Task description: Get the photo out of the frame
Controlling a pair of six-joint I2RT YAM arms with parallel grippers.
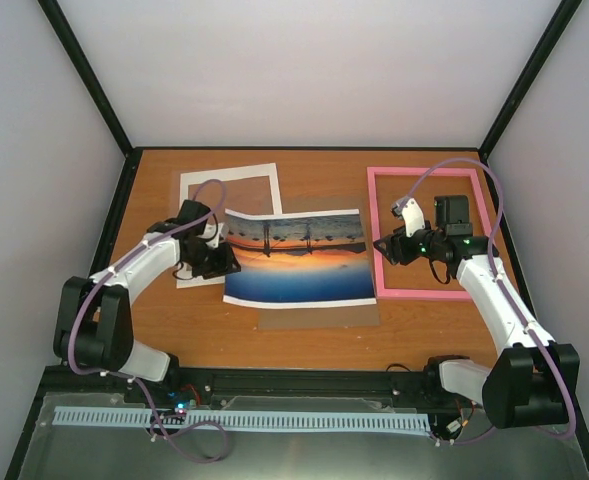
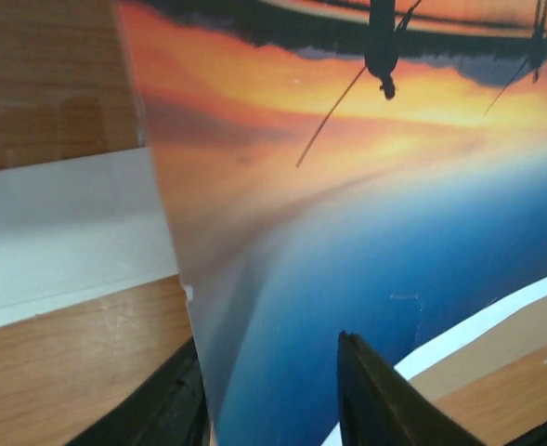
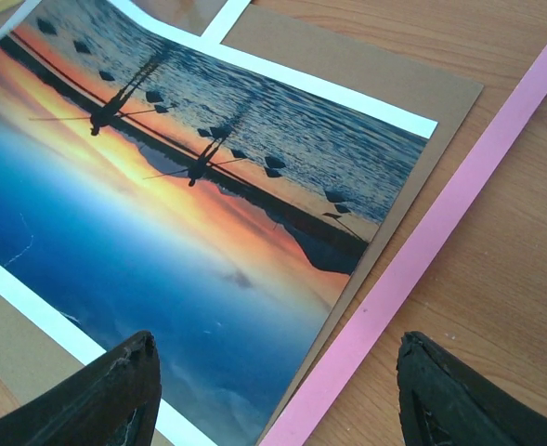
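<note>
The photo point(image 1: 299, 260), an orange sunset over blue water, lies at the table's middle on a brown backing board point(image 1: 319, 315). The pink frame point(image 1: 379, 230) lies flat to its right, with nothing inside it but bare table. My left gripper point(image 1: 217, 260) is at the photo's left edge. In the left wrist view the photo point(image 2: 347, 232) runs up between the fingers of the left gripper point(image 2: 269, 353), whose jaws stand a little apart. My right gripper point(image 1: 386, 246) hovers open over the frame's left bar. Its wrist view shows the photo point(image 3: 162, 214) and the frame point(image 3: 422, 251) between the wide fingers of the right gripper point(image 3: 278, 346).
A white paper mat point(image 1: 264, 172) with a rectangular opening lies at the back left, partly under the photo and my left arm. The mat point(image 2: 69, 223) also shows beside the photo's lifted edge. Black posts and grey walls close in the table.
</note>
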